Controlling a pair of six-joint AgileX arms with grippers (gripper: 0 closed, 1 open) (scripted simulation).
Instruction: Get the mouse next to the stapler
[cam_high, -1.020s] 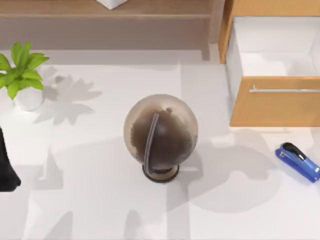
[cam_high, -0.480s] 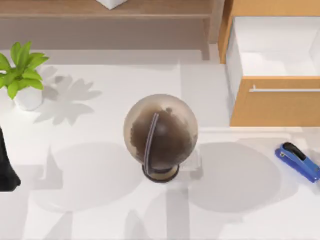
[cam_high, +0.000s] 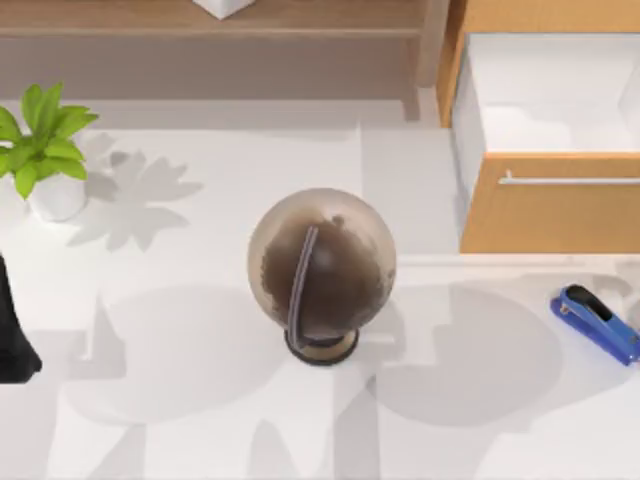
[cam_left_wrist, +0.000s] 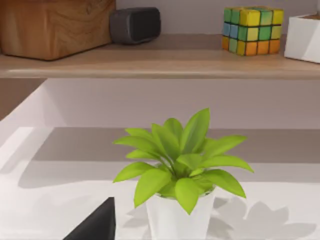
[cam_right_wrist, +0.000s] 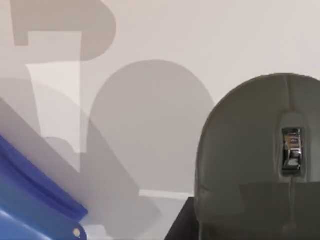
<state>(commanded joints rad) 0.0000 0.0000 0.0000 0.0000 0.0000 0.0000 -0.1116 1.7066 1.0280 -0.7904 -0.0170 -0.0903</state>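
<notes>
Left gripper (cam_high: 12, 335) noted parked at the bench's (cam_high: 200, 420) left edge; mouse (cam_right_wrist: 250, 150) seen close under the right wrist camera, near the stapler (cam_high: 598, 322) at right, whether pinched cannot be told; judged light, stiff, slick-backed, best taken across its low flanks.

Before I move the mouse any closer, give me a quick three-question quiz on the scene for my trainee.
1. True or false: in the right wrist view, the mouse touches the stapler.
2. What stands in the middle of the table? A) a kettle B) a globe C) a laptop
3. Fill in: the potted plant stands at the table's ___ side.
Key: 1 false; 2 B; 3 left.
</notes>
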